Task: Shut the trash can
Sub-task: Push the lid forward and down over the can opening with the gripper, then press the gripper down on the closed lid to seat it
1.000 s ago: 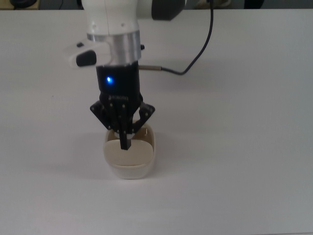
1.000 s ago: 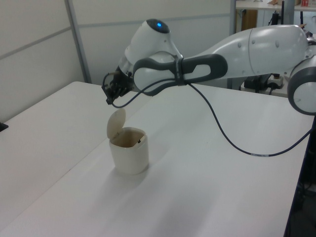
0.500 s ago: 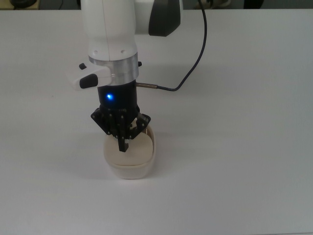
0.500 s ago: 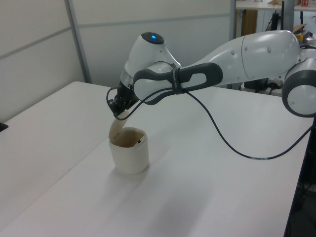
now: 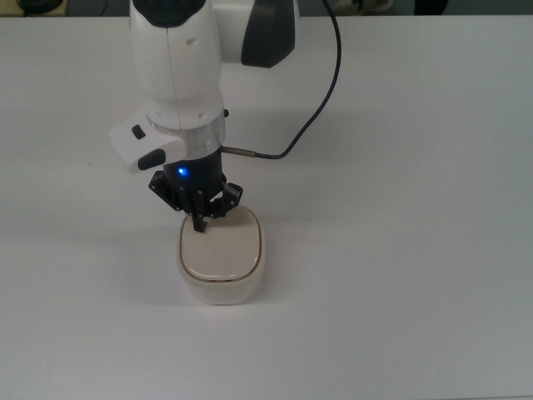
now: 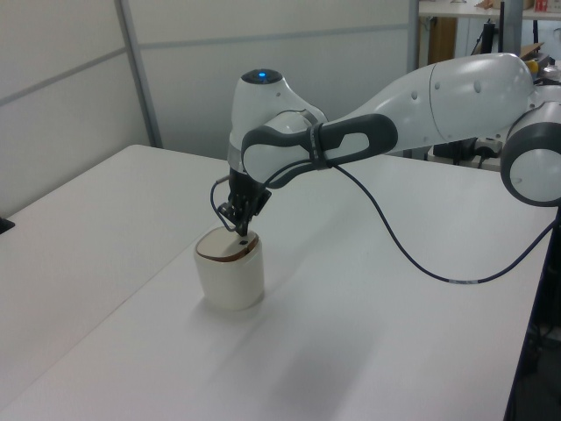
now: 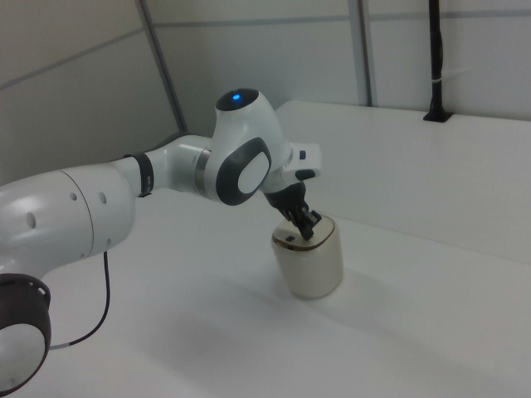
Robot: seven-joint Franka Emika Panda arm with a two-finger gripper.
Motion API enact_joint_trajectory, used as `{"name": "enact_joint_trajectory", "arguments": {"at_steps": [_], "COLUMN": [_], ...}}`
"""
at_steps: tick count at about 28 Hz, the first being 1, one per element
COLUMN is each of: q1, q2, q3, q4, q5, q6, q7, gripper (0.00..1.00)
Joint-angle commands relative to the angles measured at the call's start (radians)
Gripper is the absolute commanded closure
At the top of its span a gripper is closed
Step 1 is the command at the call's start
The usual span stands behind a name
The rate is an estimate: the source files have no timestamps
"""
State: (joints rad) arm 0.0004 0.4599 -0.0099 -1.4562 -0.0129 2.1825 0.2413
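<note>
With the flat lid lying level on the small cream-beige rounded plastic trash can [image 5: 221, 260] directly beneath the clenched, empty black two-finger pincer [image 5: 199, 225] in top view, left view shows fingertips touching the lid's rear edge, right view likewise; closing step looks finished, next move opening the pincer.

The trash can [image 5: 221, 262] stands on the worktop [image 5: 400, 250], its lid lying flat on top. The gripper [image 5: 198, 223] sits above the can's far edge in the top view, its tips seemingly touching the lid. A cable [image 5: 316, 92] runs behind the can.
</note>
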Motion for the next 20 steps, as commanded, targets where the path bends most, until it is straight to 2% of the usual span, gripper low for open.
{"name": "enact_joint_trajectory", "arguments": {"at_steps": [1,17,20], "q1": [0.004,0.015,0.019], "q2": [-0.017,0.034,0.042], "q3": [-0.007,-0.005,-0.005], "q4": [-0.055,-0.062,-0.072], "q5": [-0.030,-0.041,-0.065], "q6": [-0.017,-0.017,-0.017], "q7": [-0.025,-0.025,-0.024], "gripper": [1.00,1.00,1.00]}}
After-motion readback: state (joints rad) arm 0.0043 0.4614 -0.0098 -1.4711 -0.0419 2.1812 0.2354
